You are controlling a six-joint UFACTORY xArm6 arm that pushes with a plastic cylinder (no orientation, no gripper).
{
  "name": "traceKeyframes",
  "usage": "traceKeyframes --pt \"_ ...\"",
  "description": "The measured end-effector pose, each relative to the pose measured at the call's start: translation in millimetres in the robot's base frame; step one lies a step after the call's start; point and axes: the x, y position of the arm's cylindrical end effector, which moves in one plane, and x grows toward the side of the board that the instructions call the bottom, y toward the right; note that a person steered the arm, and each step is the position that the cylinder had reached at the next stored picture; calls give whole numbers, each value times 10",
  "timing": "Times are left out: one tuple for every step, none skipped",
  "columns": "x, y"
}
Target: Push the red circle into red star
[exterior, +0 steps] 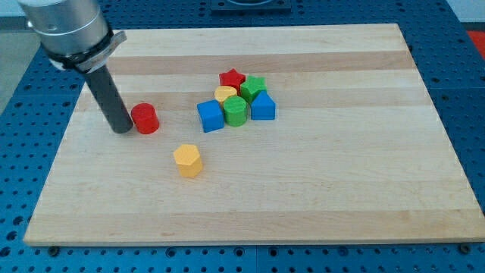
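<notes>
I see my tip (pixel 122 130) touching the red circle (pixel 145 119) on its left side, nothing clamped. The red star (pixel 232 78) sits well apart to the right, its lower edge hidden behind the yellow block (pixel 225 94).

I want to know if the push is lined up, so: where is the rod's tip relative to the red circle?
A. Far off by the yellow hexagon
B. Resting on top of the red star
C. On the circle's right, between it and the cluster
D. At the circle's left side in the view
D: my tip stands right against the view's-left side of the red circle, with the red star off to the view's right.
</notes>
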Motion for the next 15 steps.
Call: traceKeyframes --pt "-230 110" --pt "-198 7" --pt "254 -347" --pt "369 -122" --pt "-25 317" --pt "-515 751" --pt "-606 876" --pt "-410 589" --pt "-380 187" --pt "-719 172" --pt "-1102 334" --pt "-1201 566" --pt "-1065 597" --pt "-917 602" --pt "-911 664"
